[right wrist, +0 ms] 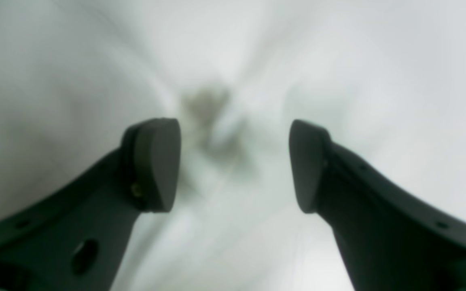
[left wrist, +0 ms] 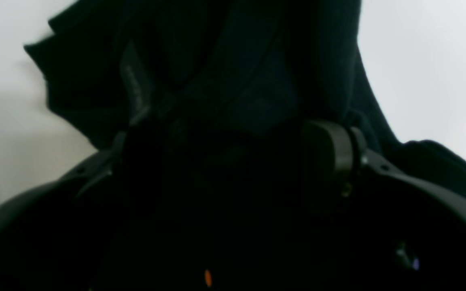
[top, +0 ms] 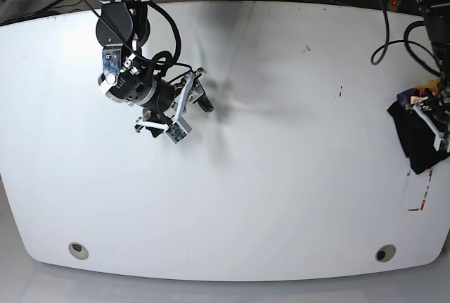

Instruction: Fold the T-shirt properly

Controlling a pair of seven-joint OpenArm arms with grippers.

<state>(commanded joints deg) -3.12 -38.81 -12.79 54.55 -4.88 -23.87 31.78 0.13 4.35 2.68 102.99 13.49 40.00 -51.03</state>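
Clamping black T-shirt (top: 416,133) at far edge of white tabletop (top: 281,176), base view's right side: left end effector (top: 437,121) buried in bunched cloth. T-shirt crumpled into small dark heap, not spread, partly hanging past tabletop edge by look of it, exact drape hard to tell. Small patch of orange print peeking at top of heap in base view. Left wrist view: T-shirt (left wrist: 217,81) filling most of frame, folds rising between and over left end effector (left wrist: 233,161), one rounded fingertip (left wrist: 330,161) visible at right with cloth pressed against inner face, other finger mostly hidden under fabric. Tiny orange fleck low in that view, blurred. Closed on cloth, gap between fingers packed with fabric.

Right end effector (top: 197,92) over on base view's left, well apart from T-shirt, hovering above bare tabletop near back-left area. Right wrist view: right end effector (right wrist: 235,161) with fingers spread wide, nothing between, only blurred white tabletop (right wrist: 378,81) and faint grey shadow below. Both fingertips (right wrist: 156,161) dark, rounded, clear of any cloth.

Red marks (top: 419,190) on tabletop just below heap near right edge. Two round holes (top: 78,249) near front edge of tabletop, one each side. Black cables (top: 394,29) trailing from left arm at top right.
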